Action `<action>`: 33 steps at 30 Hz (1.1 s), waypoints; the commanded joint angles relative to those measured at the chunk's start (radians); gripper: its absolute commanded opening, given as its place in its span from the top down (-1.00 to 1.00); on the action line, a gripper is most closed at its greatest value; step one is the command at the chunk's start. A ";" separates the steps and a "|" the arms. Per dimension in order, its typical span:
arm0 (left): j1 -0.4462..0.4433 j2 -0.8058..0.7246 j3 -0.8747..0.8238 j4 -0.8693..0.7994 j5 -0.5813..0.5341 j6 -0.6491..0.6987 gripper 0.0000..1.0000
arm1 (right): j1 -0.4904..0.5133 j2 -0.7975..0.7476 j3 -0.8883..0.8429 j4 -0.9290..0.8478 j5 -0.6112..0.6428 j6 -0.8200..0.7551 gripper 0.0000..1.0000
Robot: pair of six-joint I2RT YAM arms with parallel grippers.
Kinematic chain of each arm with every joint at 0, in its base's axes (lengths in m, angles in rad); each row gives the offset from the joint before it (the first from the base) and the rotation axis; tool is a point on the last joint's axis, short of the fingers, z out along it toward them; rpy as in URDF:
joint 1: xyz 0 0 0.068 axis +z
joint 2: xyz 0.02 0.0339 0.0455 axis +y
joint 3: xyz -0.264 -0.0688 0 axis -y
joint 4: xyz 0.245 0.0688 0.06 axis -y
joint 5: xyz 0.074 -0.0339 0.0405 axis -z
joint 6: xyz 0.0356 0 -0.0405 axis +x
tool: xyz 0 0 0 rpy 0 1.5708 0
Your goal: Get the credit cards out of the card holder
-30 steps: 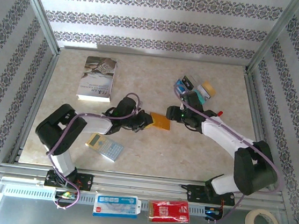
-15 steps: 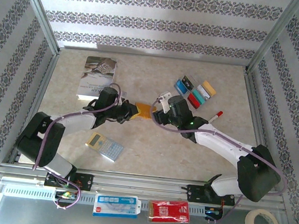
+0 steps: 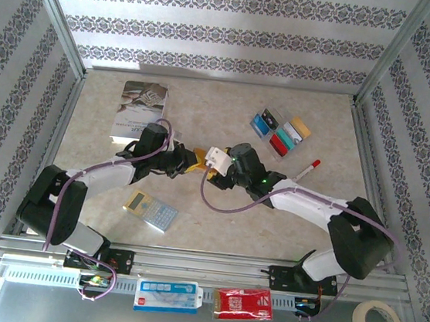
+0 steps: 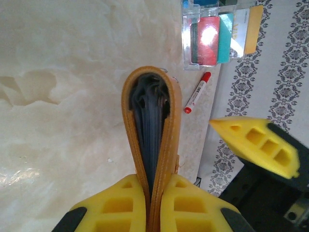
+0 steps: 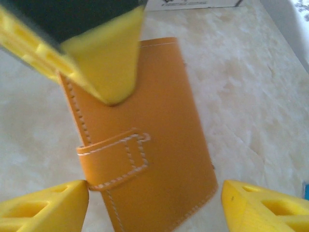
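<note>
As left wrist shows, card holder (image 4: 151, 130) is closed.

The card holder (image 5: 145, 145) is orange-tan leather with pale cream stitching along its edges and strap. Edge-on from the left wrist, its inner panels are dark blue-grey. The fingers of the left hand (image 4: 152, 186) and the right hand (image 5: 154, 205) are bright yellow. The credit cards (image 3: 282, 132), toward 1 o'clock in the overhead view, are blue, teal, red and gold. The counter (image 3: 223, 224) is cream with beige marbling. The marker (image 4: 197, 93) is white with a red cap. At 7 o'clock, the calculator (image 3: 151, 212) is grey and yellow. The walls (image 3: 214, 33) carry pale stripes and dark floral bands.
</note>
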 commanded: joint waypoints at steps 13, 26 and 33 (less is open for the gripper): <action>0.011 0.004 0.037 -0.012 0.001 -0.029 0.80 | 0.033 0.143 -0.044 0.322 0.064 -0.218 0.00; 0.155 0.004 0.070 -0.051 -0.010 -0.007 -0.03 | -0.018 0.008 -0.110 0.240 -0.032 0.045 0.44; 0.241 -0.024 0.043 -0.105 -0.030 0.076 -0.27 | -0.034 0.011 -0.064 0.148 -0.157 0.451 0.49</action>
